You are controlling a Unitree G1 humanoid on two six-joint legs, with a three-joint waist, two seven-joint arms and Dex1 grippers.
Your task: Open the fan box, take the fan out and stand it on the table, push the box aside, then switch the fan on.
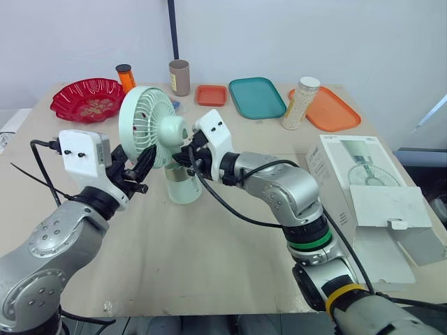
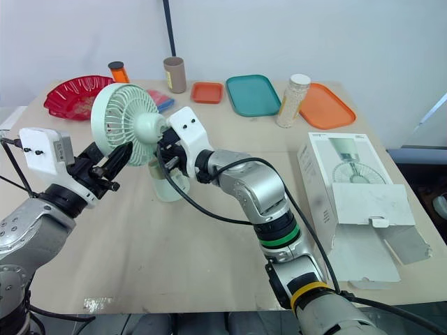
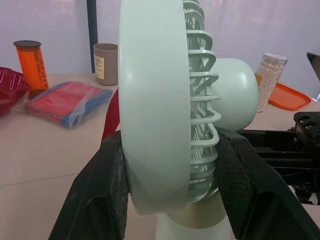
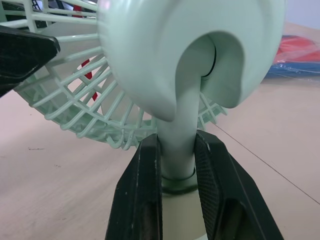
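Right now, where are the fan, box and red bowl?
fan (image 1: 143, 118): left eye view, on its round grille.
box (image 1: 384, 209): left eye view, on its white top.
red bowl (image 1: 64, 95): left eye view, on its rim.

You have the fan (image 1: 148, 125) standing on the table (image 1: 209, 241) left of centre, the box (image 1: 370, 202) lying well to its right, and the bowl (image 1: 87, 99), cup (image 1: 179, 77) and trays (image 1: 257, 97) behind along the far edge.

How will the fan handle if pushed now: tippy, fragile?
Likely top-heavy: the fan carries a wide head on a thin neck over a small base, so a sideways push may tip it. Its thin grille ribs probably flex under the left gripper.
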